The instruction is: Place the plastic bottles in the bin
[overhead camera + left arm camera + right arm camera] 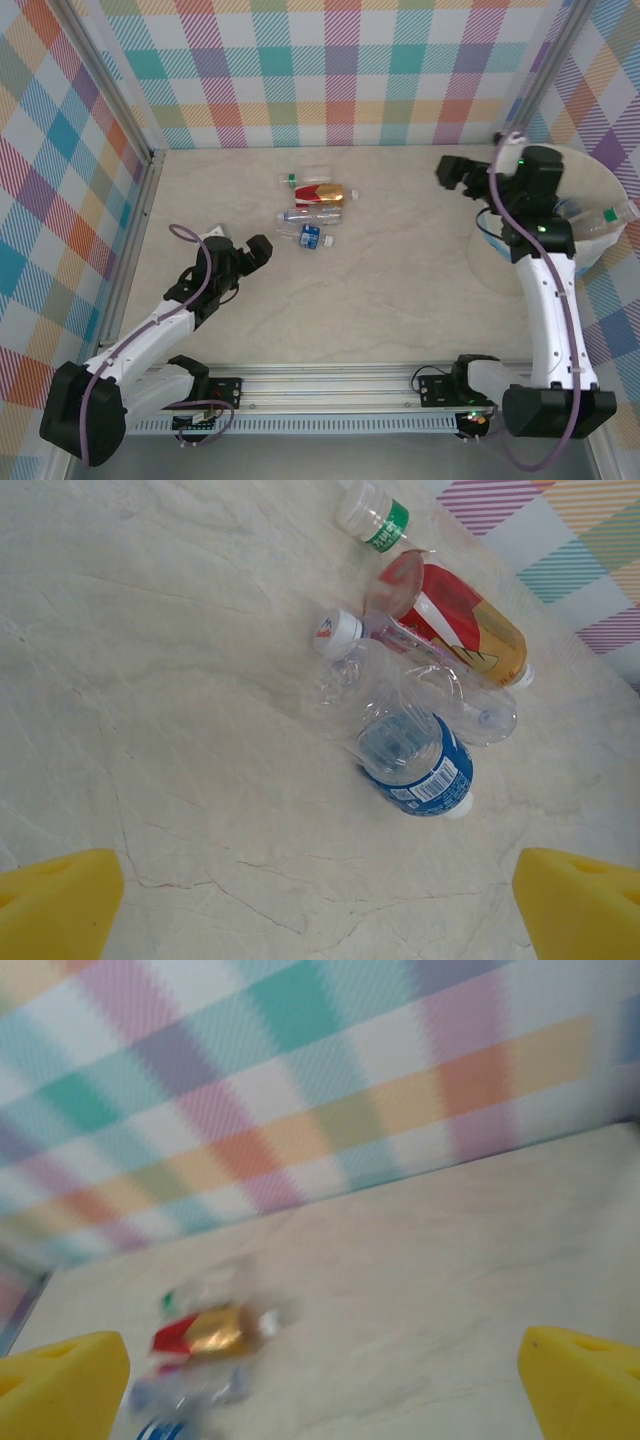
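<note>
Top external | table (400,310): open surface in the middle and near edge, walled on three sides | bin (592,166): far right edge, bottles inside | right gripper (450,172): by the bin's left rim, jaws wide, empty | left gripper (262,250): jaws wide, empty, near the cluster | plastic bottles (312,210): lying clustered far centre, well apart from bin

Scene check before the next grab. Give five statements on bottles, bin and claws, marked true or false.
The left claw is open and empty. True.
The blue-labelled bottle stands upright. False: it lies on its side.
The bin sits at the far left. False: it is at the right.
The red-and-gold bottle lies on the table. True.
The right claw grips a bottle. False: it is open and empty.
</note>
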